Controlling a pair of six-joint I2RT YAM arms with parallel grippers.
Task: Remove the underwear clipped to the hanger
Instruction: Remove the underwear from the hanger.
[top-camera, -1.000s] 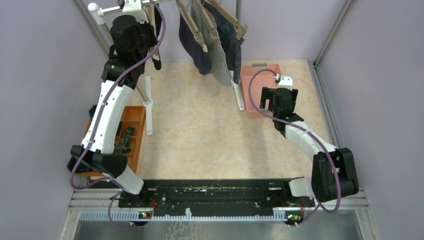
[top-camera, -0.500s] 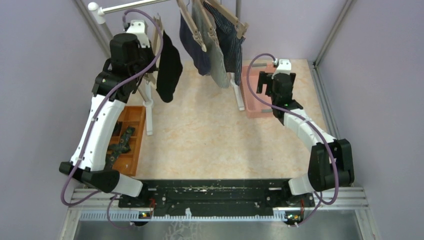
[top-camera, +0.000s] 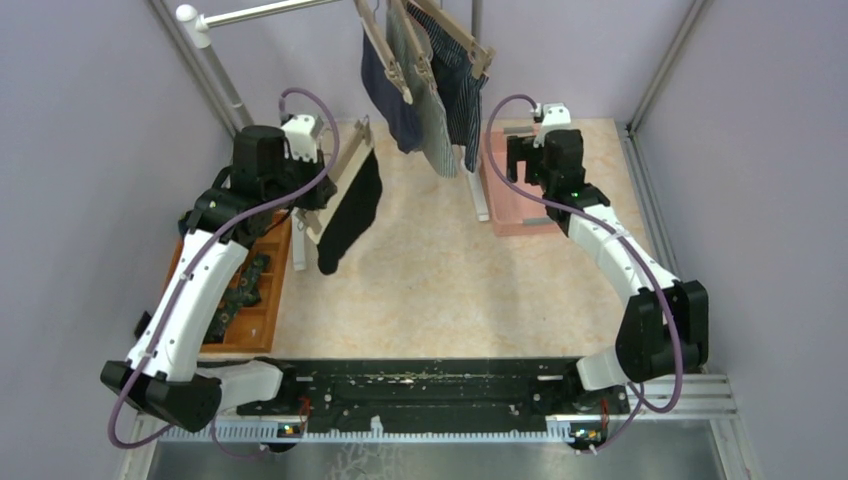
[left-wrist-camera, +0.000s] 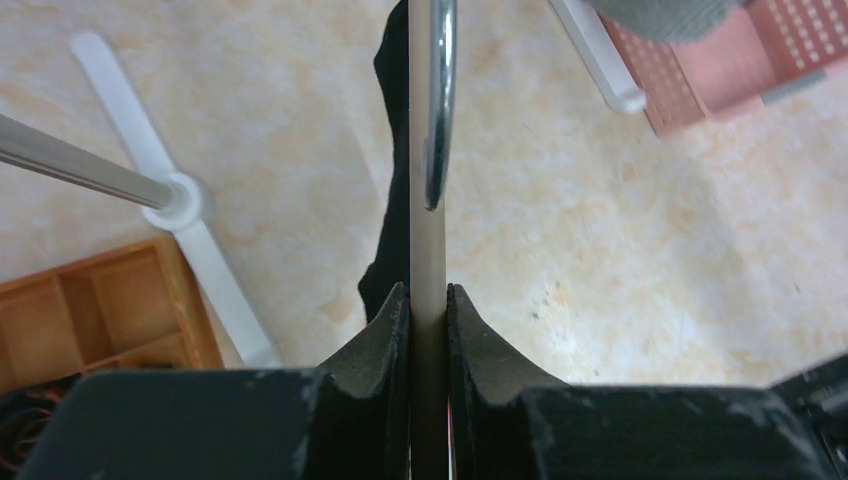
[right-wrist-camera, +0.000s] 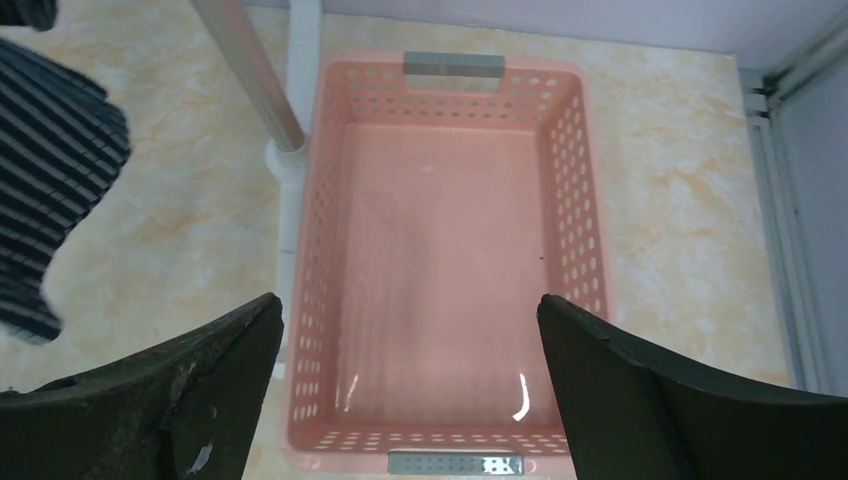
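Left wrist: left gripper (left-wrist-camera: 428, 300) clamped on hanger (left-wrist-camera: 428, 225), black underwear (left-wrist-camera: 392, 150) dangling below, probably clipped; right gripper (right-wrist-camera: 408, 320) wide open over basket (right-wrist-camera: 572, 200). Risk: hanger pivots in pinch, underwear swings out of reach

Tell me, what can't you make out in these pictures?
Left wrist view: black underwear mostly behind the hanger, edge-on in the left hand; clips unseen.
Top view: other hangers have hooks cut off by the upper edge.
Top view: left arm covers part of the orange tray.
Right wrist view: striped underwear cut by the left edge.
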